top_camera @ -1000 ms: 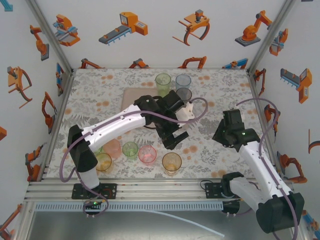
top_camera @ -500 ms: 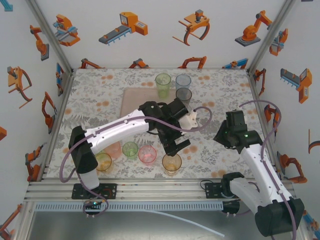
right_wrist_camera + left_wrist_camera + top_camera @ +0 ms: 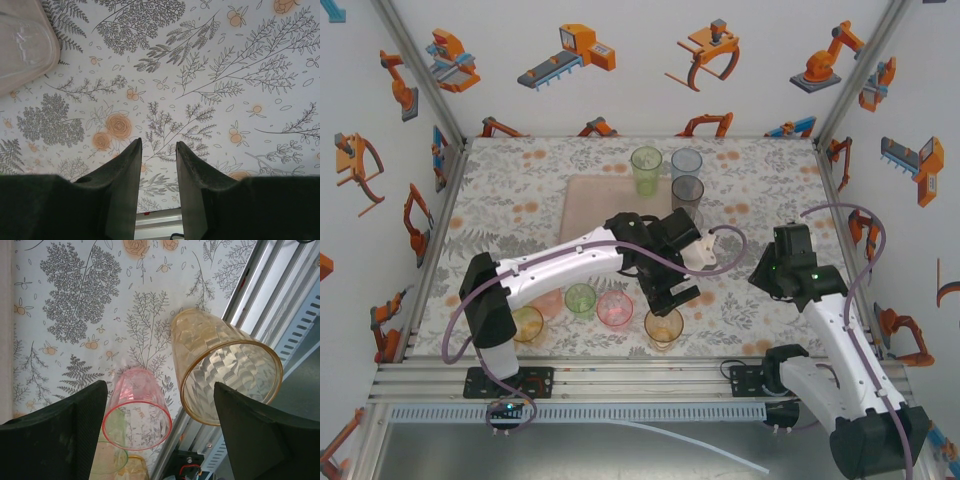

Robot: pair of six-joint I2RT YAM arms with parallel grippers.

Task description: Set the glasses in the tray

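Currently the tray [image 3: 585,205] carries a green tumbler [image 3: 646,168] at its far right end; a pale blue tumbler [image 3: 687,162] and a smoky grey tumbler [image 3: 688,189] stand on the tabletop beside it. Five more stand in a row on the floral tabletop [image 3: 510,190] near the front edge: an orange glass [image 3: 527,323], a pale pink glass [image 3: 548,303] half hidden under the left arm [image 3: 560,262], a green glass [image 3: 581,299], a pink glass [image 3: 615,307] and an amber glass [image 3: 225,370]. The left gripper [image 3: 672,297] hangs over the amber glass, fingers spread wide above it, not touching it. To the right, the right gripper [image 3: 157,150] hangs over bare tabletop, fingers a narrow gap apart, gripping nothing. Orange robot cartoons [image 3: 570,52] dot the walls [image 3: 620,90].
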